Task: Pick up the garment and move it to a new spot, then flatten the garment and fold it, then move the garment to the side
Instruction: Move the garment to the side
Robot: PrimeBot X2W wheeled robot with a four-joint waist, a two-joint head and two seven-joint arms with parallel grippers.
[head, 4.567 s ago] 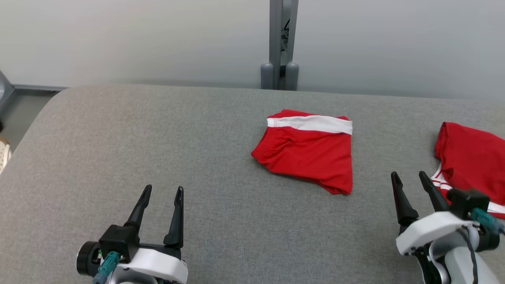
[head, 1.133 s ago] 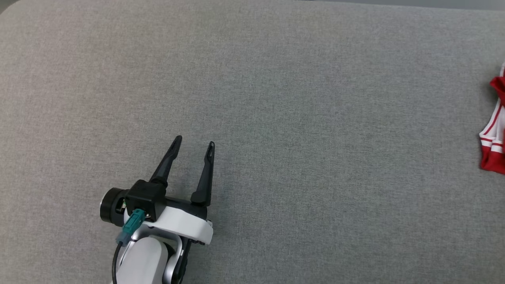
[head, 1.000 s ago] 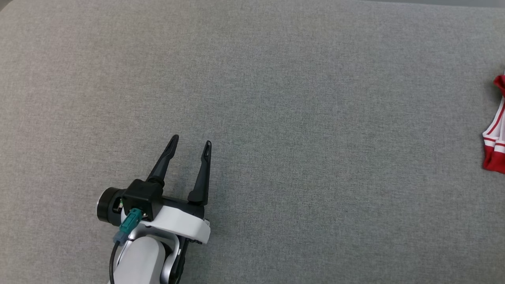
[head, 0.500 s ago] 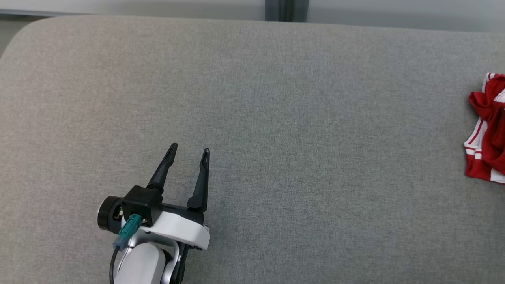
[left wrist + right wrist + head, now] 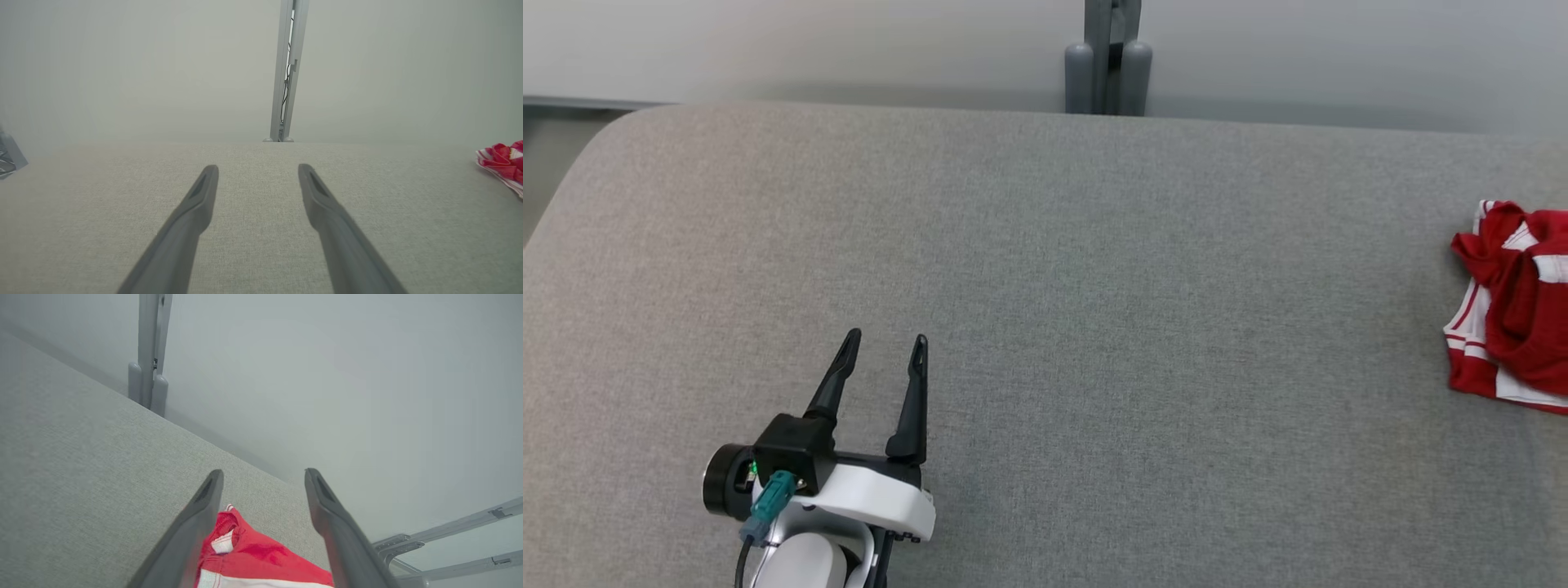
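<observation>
Shifted to the padded table's (image 5: 1045, 245) right edge, the red shorts (image 5: 1525, 314) seem placed aside; my left gripper (image 5: 886, 336) and right gripper (image 5: 263, 473) gape, so next I withdraw.

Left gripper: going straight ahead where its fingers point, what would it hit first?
Nothing on the table: the left gripper faces bare grey surface to the far edge, then probably the wall near the post. The garment lies far right.

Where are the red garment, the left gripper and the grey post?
red garment (image 5: 1515, 327), head view, on its crumpled red middle.
left gripper (image 5: 887, 336), head view, midway between its open fingertips.
grey post (image 5: 1107, 57), head view, on its lower shaft.
</observation>
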